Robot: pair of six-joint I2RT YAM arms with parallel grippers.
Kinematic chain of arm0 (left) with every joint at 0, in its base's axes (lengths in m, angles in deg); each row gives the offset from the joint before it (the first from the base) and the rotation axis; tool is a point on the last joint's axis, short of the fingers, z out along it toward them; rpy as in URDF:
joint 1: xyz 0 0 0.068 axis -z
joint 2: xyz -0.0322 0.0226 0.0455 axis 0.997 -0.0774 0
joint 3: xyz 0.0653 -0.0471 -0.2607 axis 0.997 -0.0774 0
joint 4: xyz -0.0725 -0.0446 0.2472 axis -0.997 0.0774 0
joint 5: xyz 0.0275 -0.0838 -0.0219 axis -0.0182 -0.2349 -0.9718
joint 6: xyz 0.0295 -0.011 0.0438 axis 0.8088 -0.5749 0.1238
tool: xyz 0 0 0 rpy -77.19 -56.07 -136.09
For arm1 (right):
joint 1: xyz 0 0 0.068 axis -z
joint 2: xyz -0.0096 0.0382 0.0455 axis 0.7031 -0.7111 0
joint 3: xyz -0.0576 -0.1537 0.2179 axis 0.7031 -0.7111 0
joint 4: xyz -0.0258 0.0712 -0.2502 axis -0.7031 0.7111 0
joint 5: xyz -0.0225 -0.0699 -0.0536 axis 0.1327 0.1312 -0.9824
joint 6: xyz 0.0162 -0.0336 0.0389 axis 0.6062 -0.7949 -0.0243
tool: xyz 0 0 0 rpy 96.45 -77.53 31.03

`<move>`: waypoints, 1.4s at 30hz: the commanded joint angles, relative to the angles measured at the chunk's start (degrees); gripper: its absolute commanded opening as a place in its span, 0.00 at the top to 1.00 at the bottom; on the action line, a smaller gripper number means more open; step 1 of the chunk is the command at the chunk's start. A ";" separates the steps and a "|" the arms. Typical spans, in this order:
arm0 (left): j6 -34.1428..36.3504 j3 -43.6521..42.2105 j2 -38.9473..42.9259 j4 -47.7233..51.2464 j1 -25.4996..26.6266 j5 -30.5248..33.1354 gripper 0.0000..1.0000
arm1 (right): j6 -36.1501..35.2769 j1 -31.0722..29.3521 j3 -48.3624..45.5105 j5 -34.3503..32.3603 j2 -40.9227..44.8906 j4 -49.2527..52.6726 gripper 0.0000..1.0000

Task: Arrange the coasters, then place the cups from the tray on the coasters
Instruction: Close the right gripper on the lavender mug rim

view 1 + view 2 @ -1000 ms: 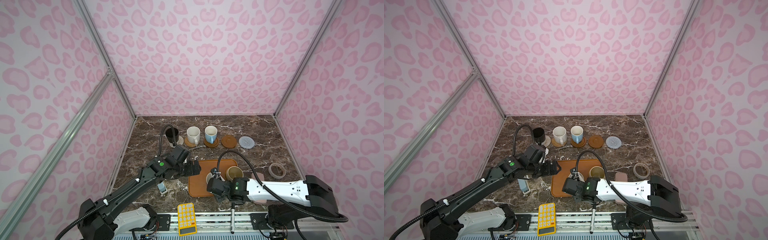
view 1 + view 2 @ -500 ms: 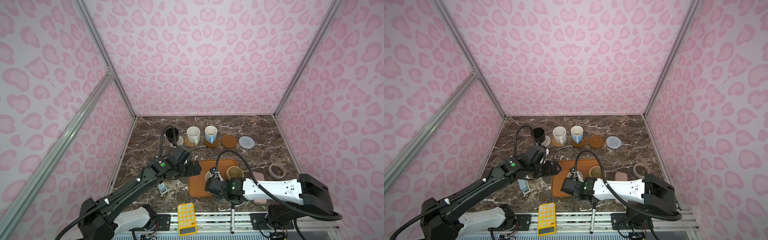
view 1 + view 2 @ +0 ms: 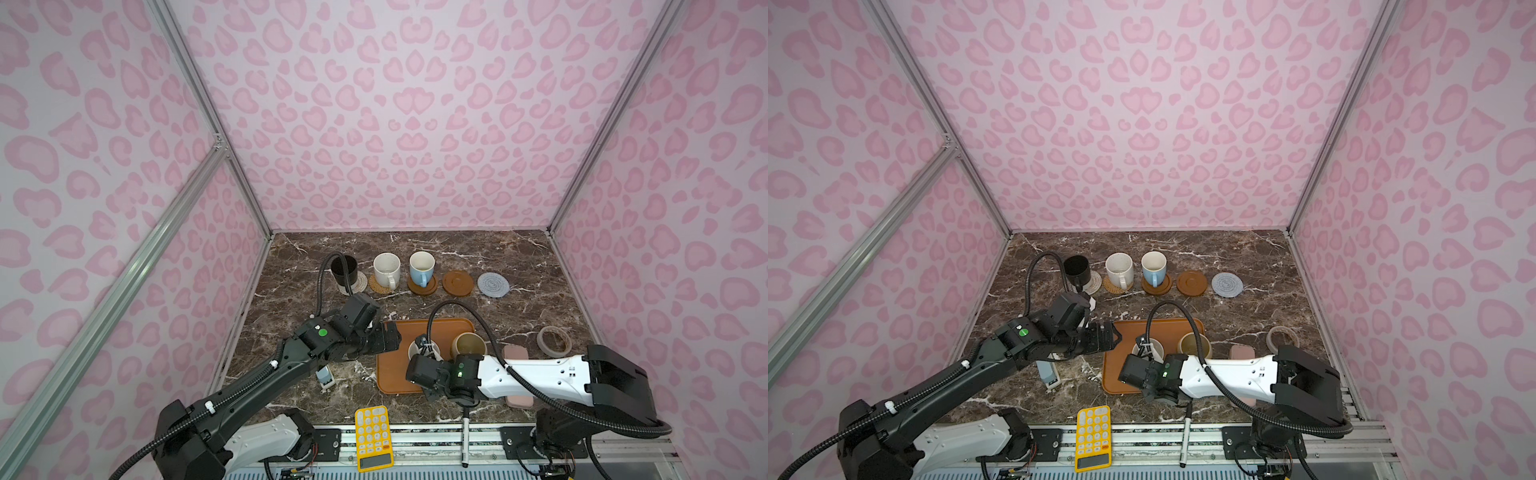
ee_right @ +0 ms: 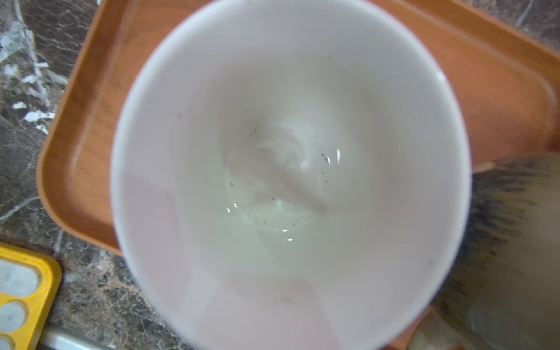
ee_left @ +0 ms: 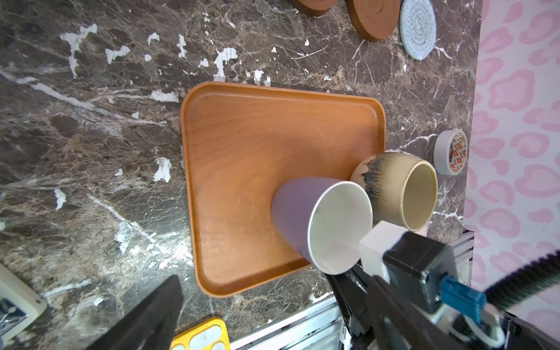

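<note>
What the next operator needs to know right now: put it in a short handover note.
Left gripper: open, empty, at the left edge of the flat orange-brown rectangular tray.
Right gripper: at the lavender mug on the tray; fingertips hidden, so grip unconfirmed.
Done: five coasters lined up at the back; black mug on the whitish woven coaster, speckled white mug on the tan rattan coaster, light blue mug on a brown wooden coaster.
Left: lavender mug and squat beige mug, both on the tray, go onto the bare brown wooden coaster and the grey-blue woven coaster.
</note>
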 commanded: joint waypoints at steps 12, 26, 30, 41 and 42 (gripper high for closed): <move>-1.41 -1.04 1.33 -0.53 -0.06 2.16 0.03 | -0.70 -0.19 0.39 -1.31 0.07 -0.72 0.96; -1.63 0.17 0.96 -0.71 -0.05 3.39 0.03 | 0.32 0.13 0.40 -2.73 2.57 -0.60 1.00; -1.31 0.16 0.51 -2.08 -0.13 3.48 0.03 | 0.90 0.09 0.93 -3.47 3.16 0.29 1.00; -1.97 3.98 -0.20 -3.72 -0.46 5.32 0.04 | 0.51 1.49 1.56 -3.50 4.93 -0.42 1.00; -2.23 4.00 -0.01 -3.71 -0.53 5.74 0.04 | 0.28 1.69 1.89 -3.41 4.97 -0.36 1.00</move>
